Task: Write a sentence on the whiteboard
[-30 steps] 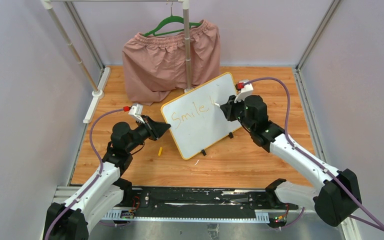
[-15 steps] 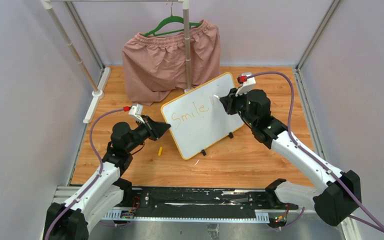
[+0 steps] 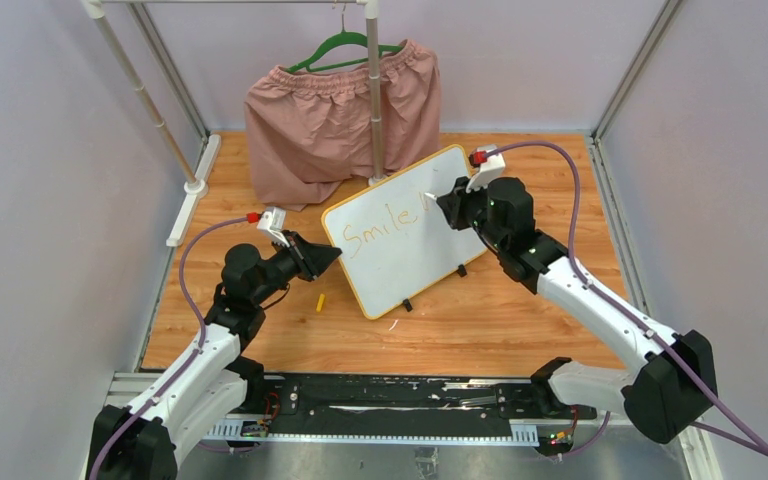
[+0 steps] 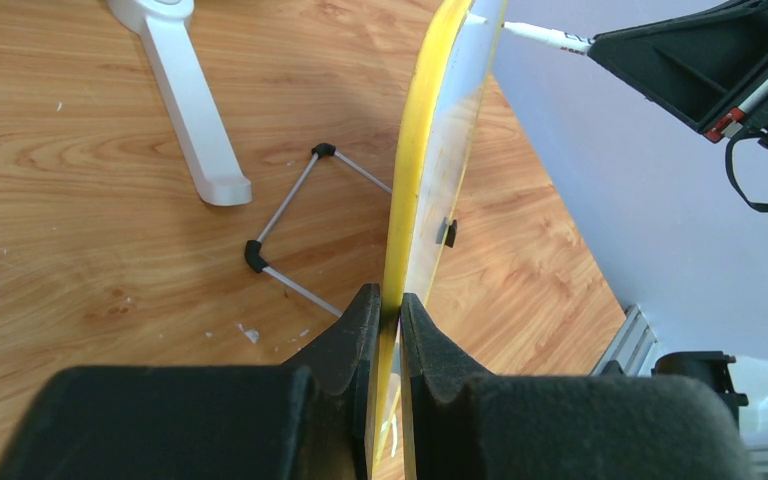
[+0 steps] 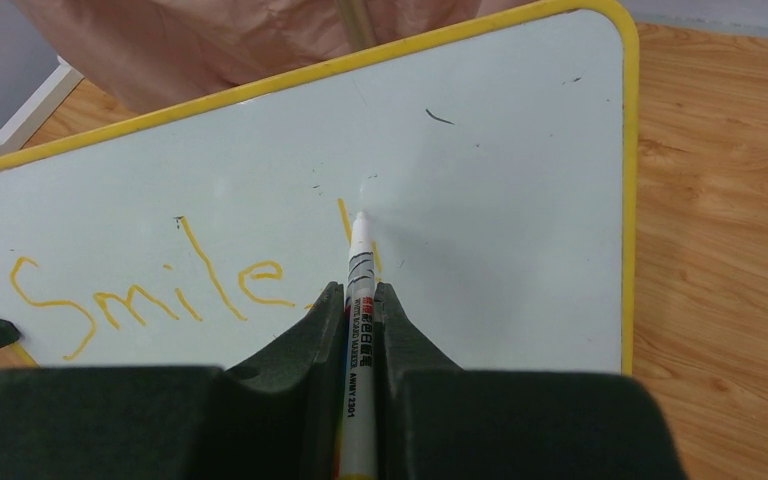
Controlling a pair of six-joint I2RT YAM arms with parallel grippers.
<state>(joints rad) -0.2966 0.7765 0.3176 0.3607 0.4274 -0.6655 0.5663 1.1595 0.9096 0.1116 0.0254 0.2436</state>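
The whiteboard [image 3: 410, 230] with its yellow frame stands tilted on the wooden floor; in the left wrist view I see the whiteboard [image 4: 422, 170] edge-on. My left gripper [image 3: 328, 256] [image 4: 388, 305] is shut on its left edge. The sentence [image 3: 380, 227] [image 5: 150, 290] reads "Smile" in orange, followed by two short strokes, side by side. My right gripper [image 3: 447, 206] [image 5: 360, 295] is shut on a white marker [image 5: 359, 300]; the marker [image 4: 545, 37] has its tip at the board just right of the left stroke.
Pink shorts [image 3: 340, 120] hang on a green hanger from a white rack behind the board. The rack's foot [image 4: 195, 110] and the board's wire stand [image 4: 285, 215] rest on the floor. A small yellow cap [image 3: 321, 300] lies left of the board's lower corner.
My right gripper has moved up and a little left along the board with the marker, and two short orange strokes now show after "Smile". The left arm has not moved.
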